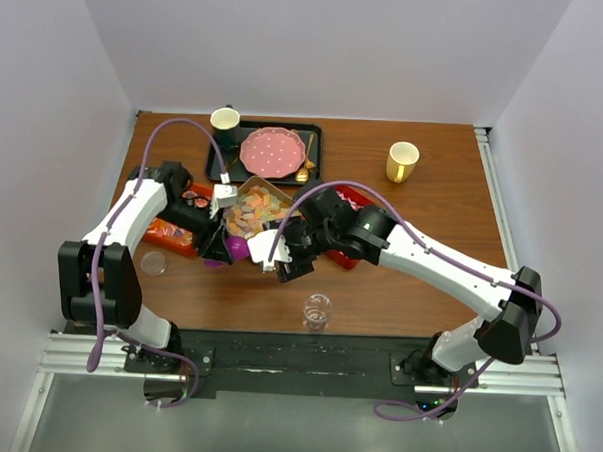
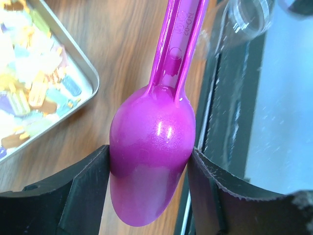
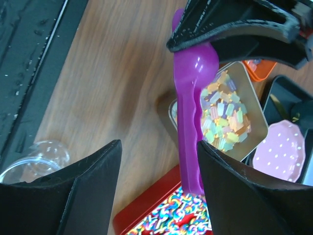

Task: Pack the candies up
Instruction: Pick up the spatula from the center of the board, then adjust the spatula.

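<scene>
My left gripper (image 2: 149, 151) is shut on the bowl of the purple scoop (image 2: 151, 161), just in front of the metal tray of pastel gummies (image 2: 34, 83). The scoop's handle (image 3: 188, 122) runs from the left gripper (image 3: 234, 29) to my right gripper (image 3: 159, 145), which is open; the handle lies against its right finger only. Below it is the red tray of swirled candies (image 3: 181, 215). In the top view both grippers (image 1: 221, 245) (image 1: 280, 255) meet at the scoop (image 1: 237, 248), in front of the gummies (image 1: 254, 212). An orange tray of wrapped pieces (image 1: 171, 235) lies at the left.
A clear cup (image 1: 317, 310) stands near the front edge and a small clear lid (image 1: 154, 263) at the left. A black tray (image 1: 315, 137) at the back holds a pink dotted plate (image 1: 275, 152), a dark mug (image 1: 224, 123) and a gold spoon (image 1: 306, 161). A yellow mug (image 1: 401, 160) stands back right.
</scene>
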Motion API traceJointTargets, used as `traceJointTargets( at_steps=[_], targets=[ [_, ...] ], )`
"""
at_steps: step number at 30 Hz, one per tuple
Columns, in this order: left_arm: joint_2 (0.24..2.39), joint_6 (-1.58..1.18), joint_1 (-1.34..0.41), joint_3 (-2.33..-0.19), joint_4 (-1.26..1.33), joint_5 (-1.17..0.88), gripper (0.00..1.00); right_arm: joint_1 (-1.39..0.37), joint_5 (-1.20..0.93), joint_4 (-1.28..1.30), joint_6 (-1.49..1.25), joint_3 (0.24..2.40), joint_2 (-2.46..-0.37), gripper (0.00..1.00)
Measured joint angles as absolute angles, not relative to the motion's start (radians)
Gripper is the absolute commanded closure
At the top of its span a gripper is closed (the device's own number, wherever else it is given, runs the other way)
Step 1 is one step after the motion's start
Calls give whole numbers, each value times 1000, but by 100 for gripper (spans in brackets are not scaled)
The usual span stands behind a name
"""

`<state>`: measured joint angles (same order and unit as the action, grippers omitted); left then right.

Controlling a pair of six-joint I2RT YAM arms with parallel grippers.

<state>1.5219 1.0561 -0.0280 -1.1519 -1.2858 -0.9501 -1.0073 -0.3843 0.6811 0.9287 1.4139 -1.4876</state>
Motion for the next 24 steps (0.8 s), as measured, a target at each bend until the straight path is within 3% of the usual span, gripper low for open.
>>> traceJointTargets(
  at_steps=[18,21,22,24],
  targets=[
    [1517,980,-78,-1160,-1300,-1024,80,-1027,-217,524,1008,1319,-1550,41],
    [1517,976,-86,-1160,-1300,-1028,79,-1027,-203,510,1023,1317,-1567,57],
    [1517,973,-87,-1160,-1300,-1029,76,-1027,-199,504,1029,1315,-1571,74],
    [1517,962,-89,-1160,-1301,-1036,58,-1027,-190,495,1042,1312,-1572,87]
  ],
)
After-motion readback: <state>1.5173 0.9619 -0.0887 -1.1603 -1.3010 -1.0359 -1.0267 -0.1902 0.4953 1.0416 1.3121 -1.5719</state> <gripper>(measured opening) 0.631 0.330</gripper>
